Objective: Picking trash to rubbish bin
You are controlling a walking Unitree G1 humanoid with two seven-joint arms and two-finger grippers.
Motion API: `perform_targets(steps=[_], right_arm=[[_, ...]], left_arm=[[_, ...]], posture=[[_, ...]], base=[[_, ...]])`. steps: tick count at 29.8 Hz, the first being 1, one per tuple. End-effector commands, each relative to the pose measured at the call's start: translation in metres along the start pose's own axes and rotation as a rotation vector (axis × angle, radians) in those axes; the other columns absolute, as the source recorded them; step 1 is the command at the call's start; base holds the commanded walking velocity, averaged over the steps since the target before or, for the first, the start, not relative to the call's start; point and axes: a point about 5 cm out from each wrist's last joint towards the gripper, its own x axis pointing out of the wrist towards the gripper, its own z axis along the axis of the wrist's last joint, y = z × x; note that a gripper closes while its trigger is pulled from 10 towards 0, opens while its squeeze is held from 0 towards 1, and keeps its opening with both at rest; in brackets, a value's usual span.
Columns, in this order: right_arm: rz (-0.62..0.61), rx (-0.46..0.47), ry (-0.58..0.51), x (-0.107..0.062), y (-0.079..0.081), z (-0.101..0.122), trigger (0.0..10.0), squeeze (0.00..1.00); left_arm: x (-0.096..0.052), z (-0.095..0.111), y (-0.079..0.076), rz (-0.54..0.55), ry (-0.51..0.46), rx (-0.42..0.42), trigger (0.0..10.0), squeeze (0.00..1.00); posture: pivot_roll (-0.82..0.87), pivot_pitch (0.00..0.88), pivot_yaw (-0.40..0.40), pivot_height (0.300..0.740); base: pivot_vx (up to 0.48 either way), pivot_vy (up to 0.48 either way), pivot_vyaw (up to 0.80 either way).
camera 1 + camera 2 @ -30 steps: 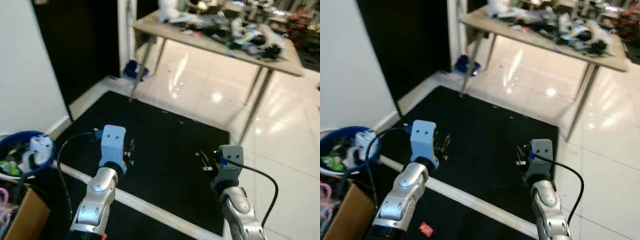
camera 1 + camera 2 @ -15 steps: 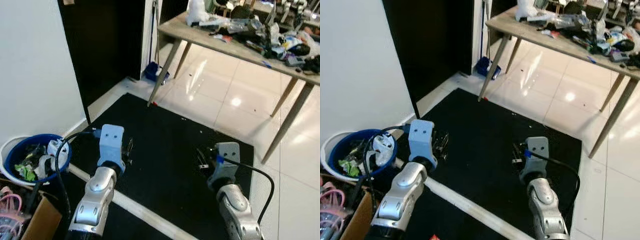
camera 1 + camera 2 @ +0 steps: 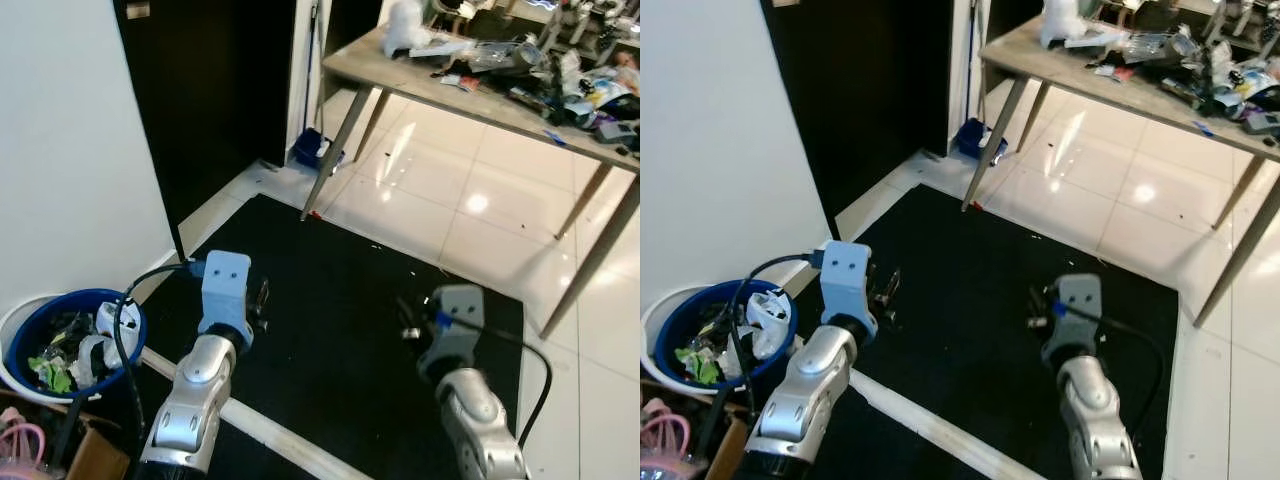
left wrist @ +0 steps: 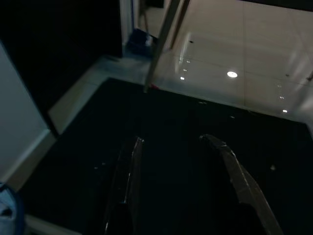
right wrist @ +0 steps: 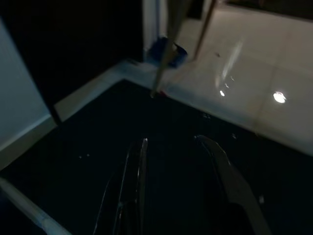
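Looking down over a black mat [image 3: 340, 300] on a glossy white tile floor [image 3: 470, 200], both silver arms reach forward above it; the left gripper [image 4: 178, 188] hangs over the mat's left half with its two black fingers [image 4: 128, 181] spread apart and nothing between them; the right gripper [image 5: 178, 183] hangs over the mat's right half, its fingers [image 5: 222, 176] likewise parted and empty; neither one touches the mat. Down at the robot's left, against the white wall [image 3: 70, 150], sits the rubbish bin [image 3: 20, 320], a round blue tub inside a white rim, with trash [image 3: 75, 345] in it — white crumpled pieces, something green, some dark scraps; it is beside the left arm, off the mat's left edge, and well apart from both grippers. A pale strip [image 3: 270, 440] crosses the dark floor under the forearms; a bit of brown cardboard [image 3: 95, 460] and something pink [image 3: 25, 445] peek in at the bottom left corner, just beside the bin. Farther ahead, a wooden table [image 3: 480, 95] on slanted legs stands over the tiles, its top crowded with mixed clutter too small to tell apart; a small blue object [image 3: 312, 147] lies on the floor near the dark doorway [image 3: 210, 90], by the table's nearest leg; a tiny red speck [image 3: 314, 213] sits at the mat's far edge beside that leg.
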Motion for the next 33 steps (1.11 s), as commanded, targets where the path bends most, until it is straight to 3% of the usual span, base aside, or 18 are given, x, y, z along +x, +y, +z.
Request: perform_targets(steps=[1, 8, 33], right_arm=[[-0.005, 0.006, 0.028, -0.0037, -0.0012, -0.0062, 10.0, 0.0], [-0.009, 0.007, 0.031, -0.0036, -0.0015, -0.0064, 10.0, 0.0], [0.002, 0.004, 0.016, -0.0017, 0.0011, -0.0046, 10.0, 0.0]], left_arm=[[-0.0011, -0.0034, -0.0025, -0.01, 0.016, 0.003, 10.0, 0.0], [-0.0008, -0.0033, -0.002, -0.008, 0.018, 0.006, 10.0, 0.0], [0.0003, -0.0039, -0.0052, -0.017, 0.019, 0.007, 10.0, 0.0]], posture=[[-0.03, 0.123, -0.061, 0.74], [-0.03, 0.128, -0.062, 0.74], [-0.03, 0.136, -0.06, 0.74]], base=[[0.307, 0.0, -0.8], [0.31, 0.0, -0.63], [0.308, 0.0, 0.0]])
